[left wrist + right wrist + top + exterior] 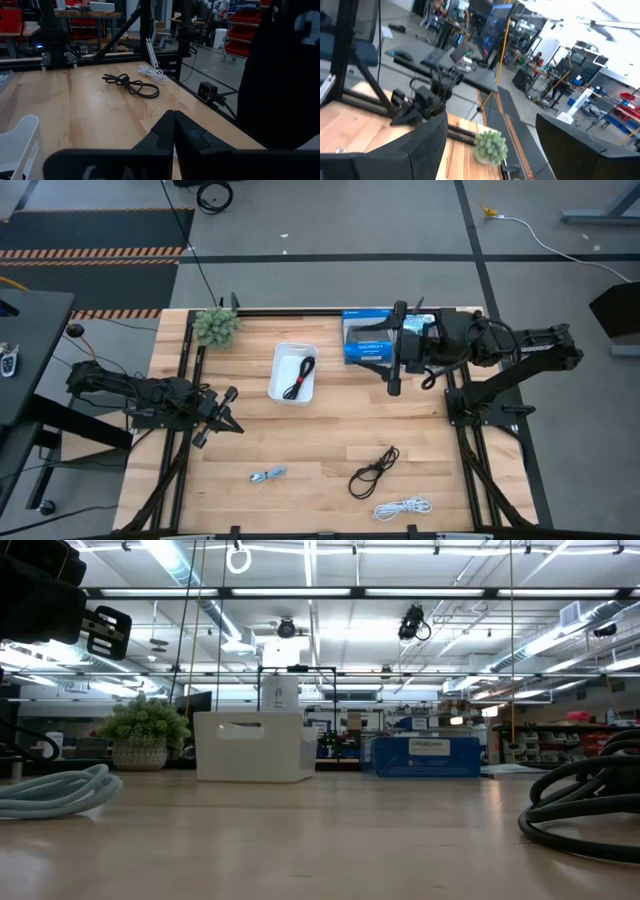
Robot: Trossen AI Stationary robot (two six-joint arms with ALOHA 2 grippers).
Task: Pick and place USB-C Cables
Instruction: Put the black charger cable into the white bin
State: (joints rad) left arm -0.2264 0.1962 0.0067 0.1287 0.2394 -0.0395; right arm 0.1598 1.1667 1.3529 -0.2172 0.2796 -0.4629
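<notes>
USB-C cables: the black cable with a red strap (299, 376) is lying inside the white bin (279, 388). The right gripper (397, 348), fingers spread wide and empty, is hovering high up to the right of that bin. The black cable (374, 471), white cable (402, 507) and pale blue cable (268, 474) are lying well apart from it. The left gripper (222, 416), pinched shut, is waiting near the bin.

Both arms are matte black, built of jointed tubular links on black frame bases; the left gripper (222, 418) and right gripper (397, 348) end in slim black fingers
</notes>
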